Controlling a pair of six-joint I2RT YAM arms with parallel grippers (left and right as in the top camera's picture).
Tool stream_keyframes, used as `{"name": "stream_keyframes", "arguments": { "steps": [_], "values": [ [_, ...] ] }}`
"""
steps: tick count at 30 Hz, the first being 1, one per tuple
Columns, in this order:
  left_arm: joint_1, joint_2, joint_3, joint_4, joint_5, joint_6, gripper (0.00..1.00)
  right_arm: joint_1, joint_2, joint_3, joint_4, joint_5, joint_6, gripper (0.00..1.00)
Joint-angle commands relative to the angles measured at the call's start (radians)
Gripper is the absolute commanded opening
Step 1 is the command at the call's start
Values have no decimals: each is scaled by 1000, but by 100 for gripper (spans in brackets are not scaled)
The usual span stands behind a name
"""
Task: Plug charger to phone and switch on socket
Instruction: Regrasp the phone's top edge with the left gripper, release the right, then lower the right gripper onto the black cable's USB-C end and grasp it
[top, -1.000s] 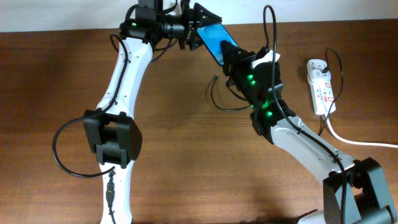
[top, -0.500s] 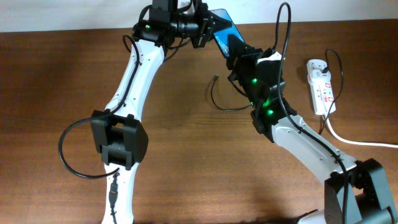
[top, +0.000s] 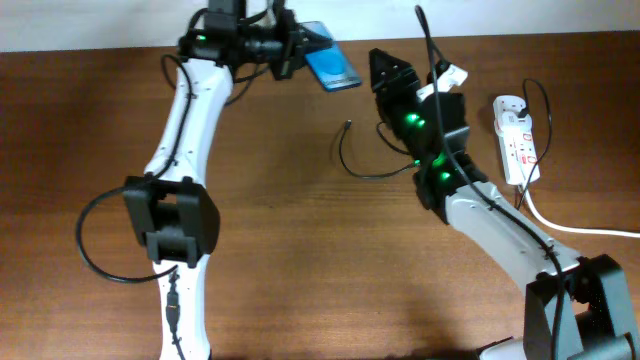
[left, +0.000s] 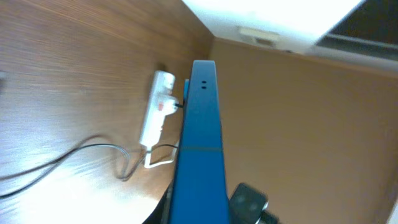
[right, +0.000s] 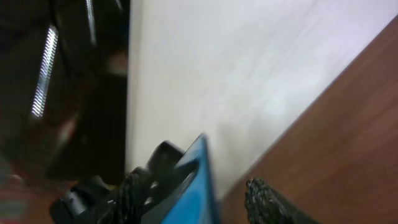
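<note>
Phone (top: 334, 70) pulled leftward, gripped by raised left hand (top: 300, 48); right hand (top: 381, 66) apart, fingers spread

You have a brown wooden table (top: 300, 260). The white socket (top: 516, 140) lies near its right edge, its thick white cord (top: 580, 228) trailing off right. The charger (top: 352, 172) lies looped near the middle, its tip (top: 347, 125) free on the wood, well apart from the socket.

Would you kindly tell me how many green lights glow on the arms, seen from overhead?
5. One green light on the left arm by its wrist; four more on the right arm. Others may be hidden.
</note>
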Motion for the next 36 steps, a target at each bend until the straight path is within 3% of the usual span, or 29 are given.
{"name": "stream_keyframes", "arguments": {
  "steps": [1,3,5,9,14,18,19,20,21,25,31,36],
  "values": [
    [62,-5,7,-80,35,230,0,-68,-11,13,-81,-200,-204,54],
    [92,-5,7,-178,34,373,0,-103,-16,13,-225,-282,-344,51],
    [108,-5,7,-296,1,510,0,-126,-16,56,-483,-331,-510,51],
    [116,-5,7,-516,-47,573,0,-128,-13,211,-843,-322,-743,52],
    [116,-5,7,-636,-21,735,0,-128,62,426,-1109,-319,-851,51],
    [116,-5,7,-639,-18,739,0,-114,331,762,-1360,-319,-927,57],
    [116,-5,7,-639,-18,739,0,-109,411,838,-1392,-319,-940,63],
    [116,-5,7,-639,-18,739,0,-107,476,870,-1381,-327,-939,76],
    [116,-5,7,-639,-18,739,0,-107,510,869,-1357,-341,-939,98],
    [116,-5,7,-639,-18,739,0,-107,595,863,-1275,-338,-859,99],
    [116,-5,7,-639,-18,738,0,-45,688,850,-1198,-293,-678,75],
    [116,-5,7,-639,-19,738,0,-31,711,850,-1195,-272,-613,63]
  ]
}}
